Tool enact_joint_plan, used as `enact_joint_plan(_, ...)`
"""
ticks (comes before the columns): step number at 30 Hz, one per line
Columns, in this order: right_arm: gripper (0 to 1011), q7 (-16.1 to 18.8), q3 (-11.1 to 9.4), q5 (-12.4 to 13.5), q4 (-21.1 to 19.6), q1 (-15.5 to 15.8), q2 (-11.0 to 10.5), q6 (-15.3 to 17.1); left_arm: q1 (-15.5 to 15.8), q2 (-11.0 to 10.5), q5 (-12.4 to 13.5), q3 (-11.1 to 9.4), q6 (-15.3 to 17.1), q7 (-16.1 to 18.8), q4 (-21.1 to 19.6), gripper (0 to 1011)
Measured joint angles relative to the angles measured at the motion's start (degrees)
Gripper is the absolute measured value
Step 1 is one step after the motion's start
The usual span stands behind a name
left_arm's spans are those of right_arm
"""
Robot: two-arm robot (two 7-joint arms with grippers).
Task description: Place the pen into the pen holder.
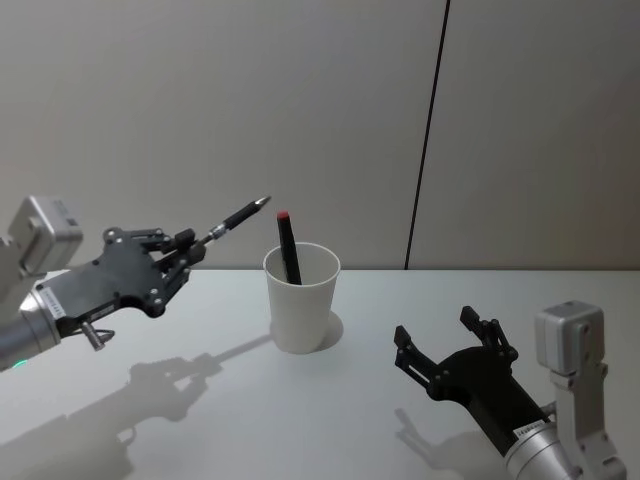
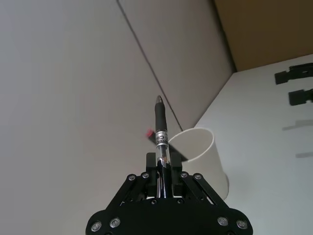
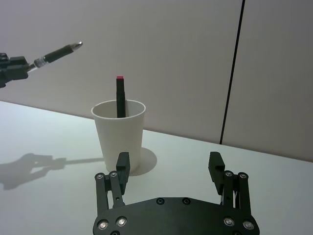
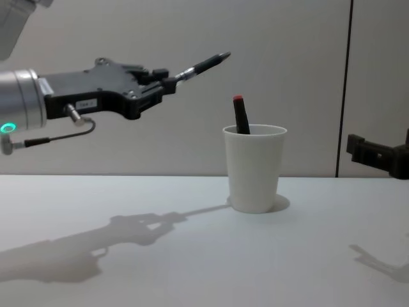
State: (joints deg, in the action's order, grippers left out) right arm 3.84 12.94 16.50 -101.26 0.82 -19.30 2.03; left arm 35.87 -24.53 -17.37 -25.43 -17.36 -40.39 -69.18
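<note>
The white paper cup pen holder (image 1: 301, 297) (image 4: 254, 167) (image 3: 119, 133) (image 2: 200, 154) stands upright on the white table, with a black red-capped pen (image 1: 288, 246) (image 4: 240, 115) (image 3: 120, 96) leaning inside it. My left gripper (image 1: 190, 249) (image 4: 165, 85) (image 2: 164, 171) hovers above the table to the left of the cup, shut on a black pen (image 1: 236, 218) (image 4: 203, 66) (image 2: 161, 134) (image 3: 56, 52). That pen points up and toward the cup, its tip higher than the rim. My right gripper (image 1: 440, 340) (image 3: 168, 164) stands open low at the right, nothing between its fingers.
The white table (image 1: 330, 410) is bare around the cup and carries the arms' shadows. A grey wall with a dark vertical seam (image 1: 425, 135) rises behind it.
</note>
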Motion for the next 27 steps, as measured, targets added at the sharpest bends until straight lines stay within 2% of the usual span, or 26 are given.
enact_joint_plan(8, 1001, 1.6, -0.4, 2.2, -0.7, -0.4, 0.4, 1.5, 1.2, 0.4, 0.4, -1.0, -2.8, -1.6, -0.4, 174)
enact_joint_plan(15, 1001, 4.1, -1.4, 6.7, -1.8, -0.8, 1.3, 4.1, 1.7, 0.6, 0.6, -1.4, -4.0, -2.4, -0.6, 174)
enact_joint_plan(16, 1001, 4.1, -1.4, 6.7, -1.8, -0.8, 1.3, 4.1, 1.8, 0.6, 0.6, -1.5, -4.1, -2.4, -0.6, 174)
enact_joint_plan(18, 1001, 5.0, -1.9, 8.8, -2.2, -1.1, 1.6, 5.4, 1.9, 0.6, 0.6, -1.5, -4.4, -2.6, -0.7, 174)
enact_joint_plan(21, 1001, 5.8, -2.3, 10.6, -2.6, -1.2, 1.9, 6.5, 2.0, 0.7, 0.7, -1.6, -4.7, -2.7, -0.7, 174)
enact_joint_plan(24, 1001, 6.8, -3.0, 13.9, -3.2, -1.5, 2.4, 8.4, 2.1, 0.7, 0.7, -1.7, -4.9, -2.8, -0.8, 174)
enact_joint_plan(27, 1001, 7.4, -3.5, 15.7, -3.5, -1.7, 2.8, 9.5, 2.2, 0.7, 0.7, -1.8, -5.0, -2.9, -0.8, 174)
